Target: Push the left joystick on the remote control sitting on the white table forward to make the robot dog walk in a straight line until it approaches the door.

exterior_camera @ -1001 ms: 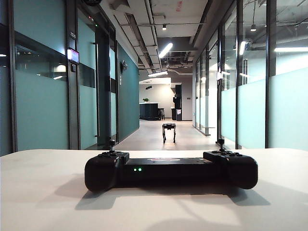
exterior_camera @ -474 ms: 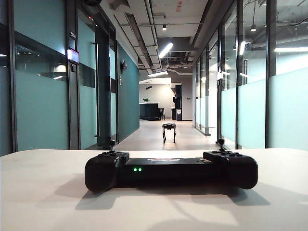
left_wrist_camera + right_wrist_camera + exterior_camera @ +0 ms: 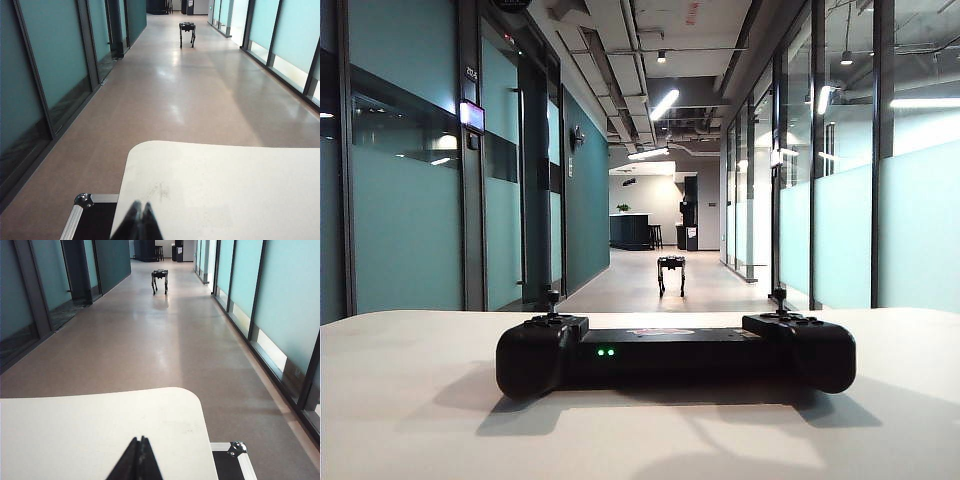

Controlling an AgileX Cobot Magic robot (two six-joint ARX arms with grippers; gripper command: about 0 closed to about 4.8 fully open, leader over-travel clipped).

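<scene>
Wide black gamepad-style remote control sits centre of white matte desk; left end effector & right end effector, both pressed together, are apart from it.

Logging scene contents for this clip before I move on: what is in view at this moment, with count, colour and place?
remote control: one, black, green lights lit, flat on the table in the middle of the exterior view
left joystick: one, black, upright on the remote's left end, nothing touching it
right joystick: one, black, on the remote's right end
white table: one, white, rounded corners, foreground
robot dog: one, dark, standing on the corridor floor far beyond the table
case: black with metal edging, on the floor beside the table
left gripper: black, shut, over the table's near left part, holding nothing
right gripper: black, shut, over the table's near right part, holding nothing
</scene>
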